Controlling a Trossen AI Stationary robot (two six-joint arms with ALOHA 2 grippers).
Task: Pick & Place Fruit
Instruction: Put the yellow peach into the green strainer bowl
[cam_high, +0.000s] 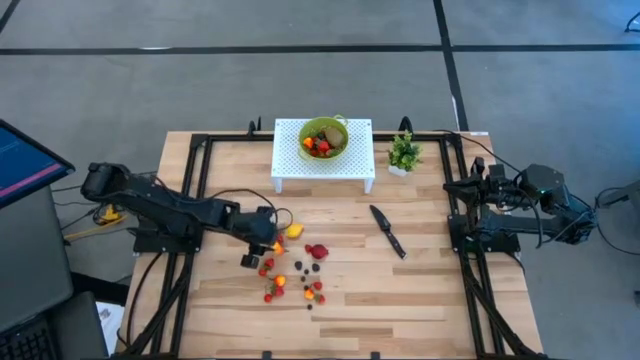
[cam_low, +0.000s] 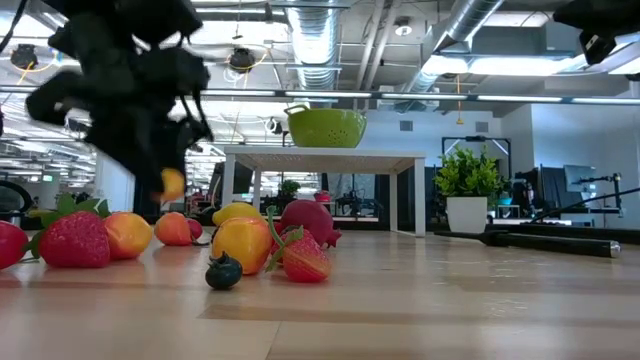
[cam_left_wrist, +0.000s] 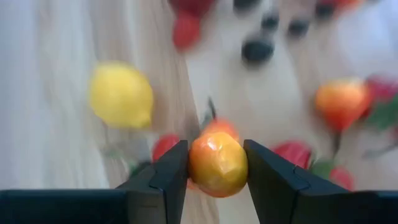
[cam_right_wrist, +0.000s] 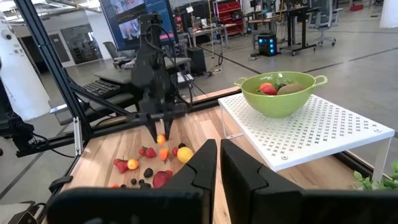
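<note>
Several tiny toy fruits (cam_high: 296, 276), red, orange, yellow and dark, lie scattered on the wooden table; a yellow lemon (cam_high: 294, 231) lies at their far side. My left gripper (cam_high: 273, 246) hangs over the left of the heap, shut on a small orange-yellow fruit (cam_left_wrist: 217, 163), which also shows in the low view (cam_low: 172, 183) and the right wrist view (cam_right_wrist: 161, 139). A green bowl (cam_high: 324, 137) with a few fruits in it stands on a white perforated stand (cam_high: 290, 165) at the far middle. My right gripper (cam_right_wrist: 219, 163) waits shut at the table's right edge (cam_high: 480, 185). My left gripper pinches the orange-yellow fruit by its two opposite sides (cam_left_wrist: 196, 167) between its two fingers (cam_left_wrist: 171, 177). The fingers slant downward, coming from the table's left side. The fruit is lifted clear of the table, above the other fruits.
A black knife (cam_high: 388, 231) lies right of the fruits. A small green potted plant (cam_high: 403, 153) stands beside the stand's right end. Black frame rails (cam_high: 200, 190) run along the table's left and right sides.
</note>
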